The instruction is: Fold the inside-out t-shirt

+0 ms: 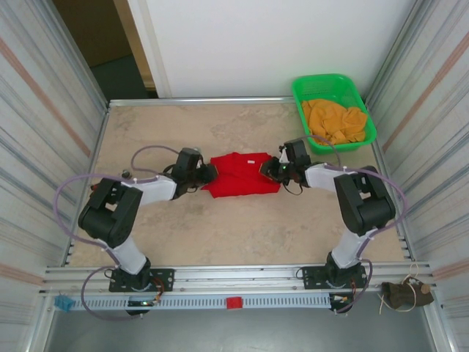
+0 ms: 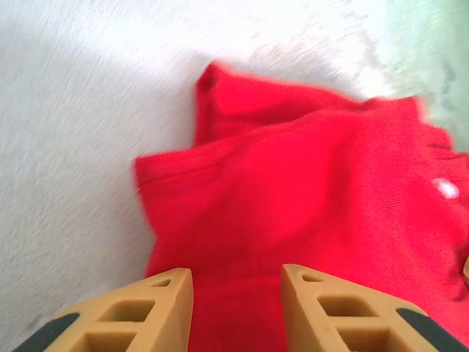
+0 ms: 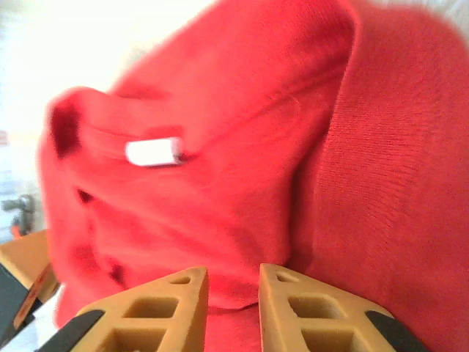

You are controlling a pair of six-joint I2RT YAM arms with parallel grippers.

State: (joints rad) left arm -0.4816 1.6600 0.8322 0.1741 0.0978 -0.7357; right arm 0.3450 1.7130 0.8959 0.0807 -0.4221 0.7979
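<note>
Red t-shirt (image 1: 238, 176) lies bunched in a rough, loosely folded strip at mid-frame of the overhead view, flat on the bench (image 1: 220, 235). Left end effector (image 1: 207, 174) sits at its left edge, right end effector (image 1: 275, 170) at its right edge. Wrist views: both finger pairs stand apart over red cloth, the right pair narrower. Green basket (image 1: 299, 99) holding orange cloth (image 1: 333, 121), upper right.

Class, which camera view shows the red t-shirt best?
Top external: the whole bunched t-shirt, outline included. Left wrist shows one blurred edge; right wrist, close folds and a white label.
</note>
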